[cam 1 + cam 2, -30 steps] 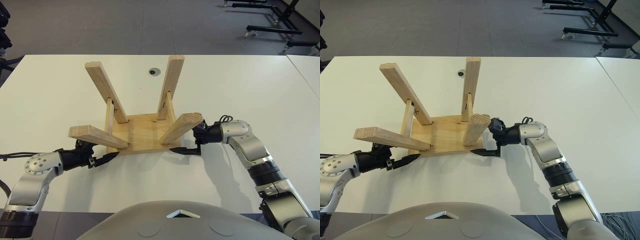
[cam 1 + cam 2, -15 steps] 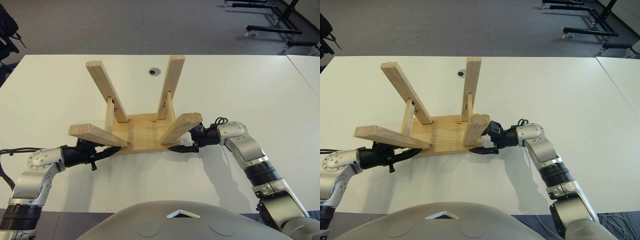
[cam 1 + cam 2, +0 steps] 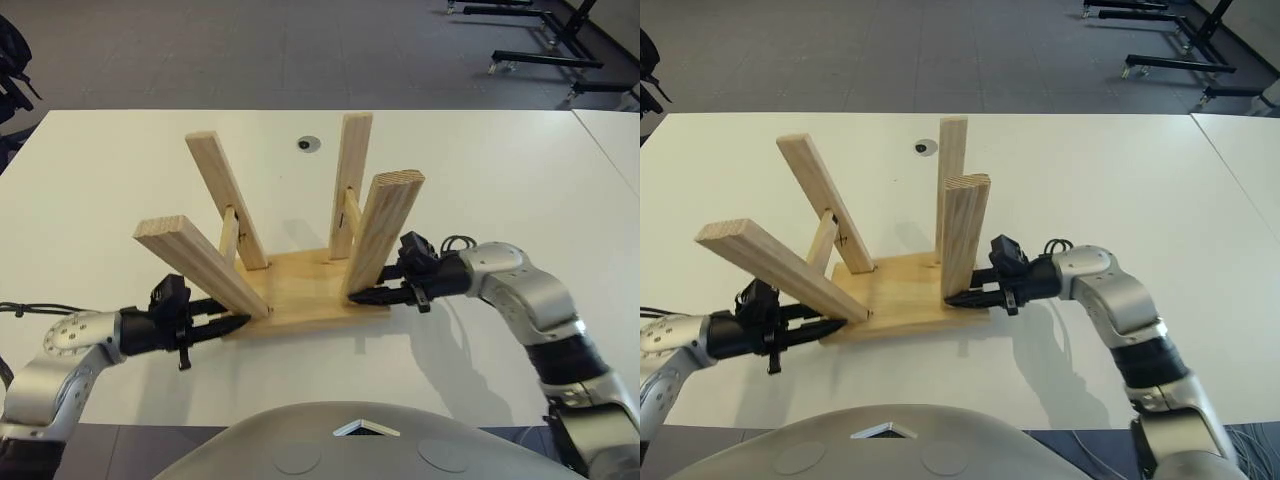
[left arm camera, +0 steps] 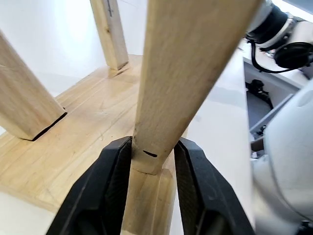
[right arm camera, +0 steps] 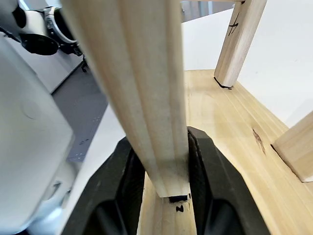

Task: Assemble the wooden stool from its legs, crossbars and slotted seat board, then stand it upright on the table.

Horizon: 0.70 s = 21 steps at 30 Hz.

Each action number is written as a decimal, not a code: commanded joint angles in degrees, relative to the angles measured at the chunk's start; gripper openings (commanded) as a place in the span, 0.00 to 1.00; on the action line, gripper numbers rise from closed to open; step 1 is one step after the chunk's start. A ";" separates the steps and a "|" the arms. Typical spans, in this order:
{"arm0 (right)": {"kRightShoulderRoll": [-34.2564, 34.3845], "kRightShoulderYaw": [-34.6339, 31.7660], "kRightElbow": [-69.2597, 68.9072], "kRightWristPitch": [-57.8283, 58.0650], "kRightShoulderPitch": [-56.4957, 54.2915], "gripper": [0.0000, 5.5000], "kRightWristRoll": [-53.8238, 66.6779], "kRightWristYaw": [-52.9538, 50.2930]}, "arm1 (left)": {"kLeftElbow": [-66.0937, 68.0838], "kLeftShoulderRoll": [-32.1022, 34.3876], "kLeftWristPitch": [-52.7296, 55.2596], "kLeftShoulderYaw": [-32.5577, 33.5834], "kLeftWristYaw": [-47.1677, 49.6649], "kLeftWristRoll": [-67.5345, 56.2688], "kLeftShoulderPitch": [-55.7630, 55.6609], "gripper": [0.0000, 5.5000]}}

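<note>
While the white table (image 3: 520,160) and the camera hold as they were, the wooden stool (image 3: 300,290) has tipped within the last second. It lies upside down, its slotted seat board (image 3: 895,285) toward the tabletop and all four legs in the air. The two near legs, which slanted low toward the robot a second ago, now stand far steeper, and the board shows as a narrower strip that sits a little closer to the robot.

The near left leg (image 3: 200,265) and near right leg (image 3: 385,235) are both seated in the board, and a crossbar (image 3: 230,235) joins the left pair. Assembly therefore looks done, and this reads as the start of the turn-over.

The left gripper (image 3: 235,322) is clamped on the near left leg at its foot by the board, one finger (image 4: 115,181) on each side. The right gripper (image 3: 365,296) is clenched likewise on the near right leg, its fingers (image 5: 129,181) hugging the base.
</note>
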 commanded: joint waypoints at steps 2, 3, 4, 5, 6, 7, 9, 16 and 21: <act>-5.78 -6.18 -11.19 23.70 3.07 0.20 15.51 -8.12 | -9.61 5.05 10.16 3.09 -0.22 -8.24 12.38 0.20; -6.19 -7.22 -12.34 28.16 3.40 0.20 18.45 -10.04 | -10.14 5.38 11.39 5.28 0.11 -10.46 13.68 0.20; -6.18 -8.18 -13.18 31.51 3.60 0.20 21.06 -11.96 | -10.29 5.45 12.64 7.47 0.59 -13.06 14.44 0.20; -5.79 -9.14 -13.50 34.87 3.56 0.20 23.57 -14.16 | -10.34 5.36 13.76 9.59 1.04 -15.78 15.07 0.20; -5.36 -10.10 -13.67 38.21 3.40 0.20 26.22 -16.64 | -10.50 5.38 14.89 11.71 1.13 -18.09 15.96 0.20; -4.94 -10.96 -13.74 40.57 3.23 0.20 28.65 -18.81 | -10.72 5.62 15.91 13.47 1.01 -19.58 16.86 0.20; -4.27 -12.56 -12.89 45.03 3.07 0.20 32.86 -23.15 | -10.54 6.31 17.88 16.16 0.63 -21.39 17.87 0.20; -3.17 -14.61 -9.91 49.42 3.70 0.20 41.83 -33.30 | -4.51 3.43 22.19 16.97 4.99 -25.43 11.59 0.25; -2.51 -14.63 -9.42 48.11 2.49 0.36 47.54 -38.28 | -1.66 2.42 22.97 17.48 5.92 -26.93 7.61 0.39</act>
